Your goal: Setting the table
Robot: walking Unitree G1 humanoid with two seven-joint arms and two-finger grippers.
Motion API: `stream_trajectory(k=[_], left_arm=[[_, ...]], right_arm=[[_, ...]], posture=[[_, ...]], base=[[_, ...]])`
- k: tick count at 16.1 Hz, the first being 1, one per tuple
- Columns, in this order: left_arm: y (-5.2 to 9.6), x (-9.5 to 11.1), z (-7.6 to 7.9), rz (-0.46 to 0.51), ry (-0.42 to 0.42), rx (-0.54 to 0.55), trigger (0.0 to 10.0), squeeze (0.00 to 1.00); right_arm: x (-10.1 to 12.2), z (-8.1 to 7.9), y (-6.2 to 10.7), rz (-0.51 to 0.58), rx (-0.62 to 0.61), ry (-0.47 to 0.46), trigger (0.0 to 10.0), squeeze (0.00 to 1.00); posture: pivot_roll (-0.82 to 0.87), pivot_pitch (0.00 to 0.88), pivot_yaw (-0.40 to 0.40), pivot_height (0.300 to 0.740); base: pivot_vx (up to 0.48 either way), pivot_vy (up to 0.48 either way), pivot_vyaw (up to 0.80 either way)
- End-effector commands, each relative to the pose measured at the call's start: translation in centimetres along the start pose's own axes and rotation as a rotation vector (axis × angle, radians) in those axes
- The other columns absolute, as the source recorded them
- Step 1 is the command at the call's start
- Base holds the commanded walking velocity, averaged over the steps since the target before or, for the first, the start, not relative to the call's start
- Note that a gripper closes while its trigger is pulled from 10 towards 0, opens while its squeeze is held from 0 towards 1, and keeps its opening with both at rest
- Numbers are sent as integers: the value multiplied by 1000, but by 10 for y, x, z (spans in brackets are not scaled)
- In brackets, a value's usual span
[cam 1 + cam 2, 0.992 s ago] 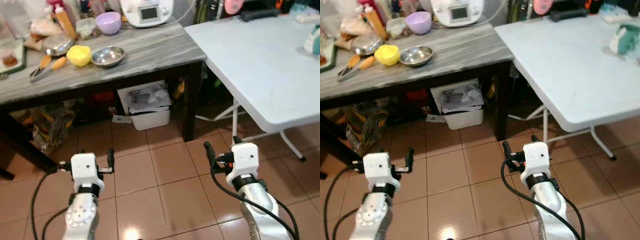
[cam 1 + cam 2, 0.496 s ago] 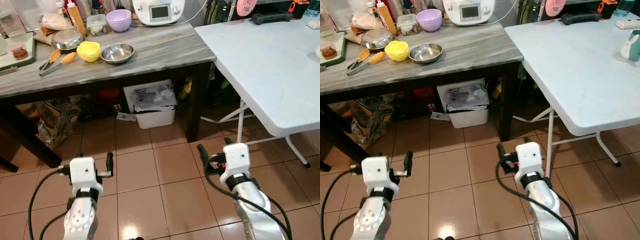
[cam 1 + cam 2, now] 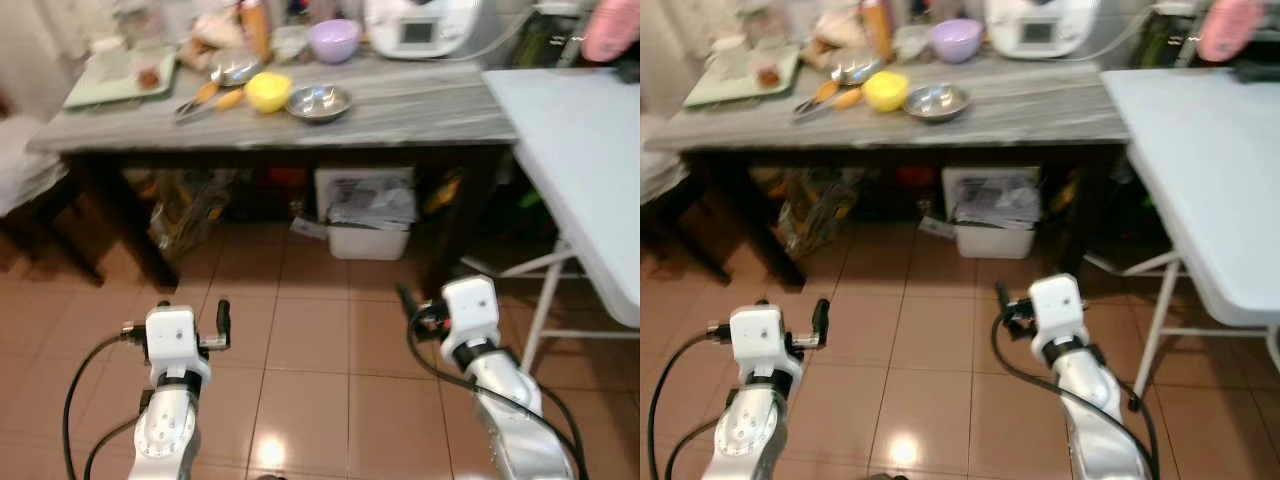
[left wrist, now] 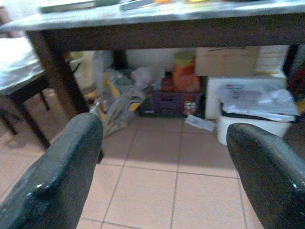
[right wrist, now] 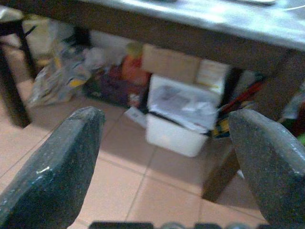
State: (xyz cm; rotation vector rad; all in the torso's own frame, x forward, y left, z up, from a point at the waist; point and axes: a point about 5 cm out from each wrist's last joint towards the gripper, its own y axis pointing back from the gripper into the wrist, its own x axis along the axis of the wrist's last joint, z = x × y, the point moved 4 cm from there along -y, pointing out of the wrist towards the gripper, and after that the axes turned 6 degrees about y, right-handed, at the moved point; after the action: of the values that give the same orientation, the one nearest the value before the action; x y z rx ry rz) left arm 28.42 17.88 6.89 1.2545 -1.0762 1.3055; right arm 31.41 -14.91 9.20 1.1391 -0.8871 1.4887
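A grey marble-topped table point(image 3: 420, 100) stands ahead. It carries a yellow bowl point(image 3: 267, 91), a steel bowl point(image 3: 319, 101), a purple bowl point(image 3: 334, 38), tongs point(image 3: 208, 98) and a green tray point(image 3: 120, 80). The white folding table point(image 3: 590, 170) is on the right. My left gripper point(image 3: 175, 312) and right gripper point(image 3: 440, 296) are at about table-top height over the tiled floor, well short of both tables. Both are open with nothing between the fingers point(image 4: 57, 176) point(image 5: 52, 162), as the wrist views show.
A white appliance point(image 3: 425, 25) stands at the back of the marble table. Under that table sit a white bin of papers point(image 3: 370, 215) and a bag point(image 3: 190, 205). A white-covered seat point(image 3: 25, 165) is at the left. Brown tiles point(image 3: 310, 340) lie between me and the tables.
The whole picture has shifted: the camera has turned left, so the marble table now sits centred and the white table at the right edge. Both arms hold the same pose.
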Motion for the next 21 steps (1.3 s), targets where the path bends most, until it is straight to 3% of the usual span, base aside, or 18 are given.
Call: stream_trajectory(k=[1, 9, 14, 21], left_arm=[[2, -3, -6, -12, -19, 17, 10000, 0], [1, -6, -2, -21, 2, 2, 10000, 0], [1, -8, 0, -27, 2, -7, 10000, 0], [-1, -8, 7, -31, -7, -70, 10000, 0]], right_arm=[[5, -5, -3, 21, 12, -10, 10000, 0], [-1, 3, -2, -6, -33, -47, 10000, 0], [-1, 5, -1, -5, -29, -44, 10000, 0], [1, 5, -4, 3, -25, -26, 10000, 0]], posture=[[-127, 87, 66, 740], [-135, 92, 66, 740], [-146, 97, 65, 740], [-144, 87, 64, 740]], base=[[0, 0, 794], [0, 0, 0], [0, 0, -705], [0, 0, 0]])
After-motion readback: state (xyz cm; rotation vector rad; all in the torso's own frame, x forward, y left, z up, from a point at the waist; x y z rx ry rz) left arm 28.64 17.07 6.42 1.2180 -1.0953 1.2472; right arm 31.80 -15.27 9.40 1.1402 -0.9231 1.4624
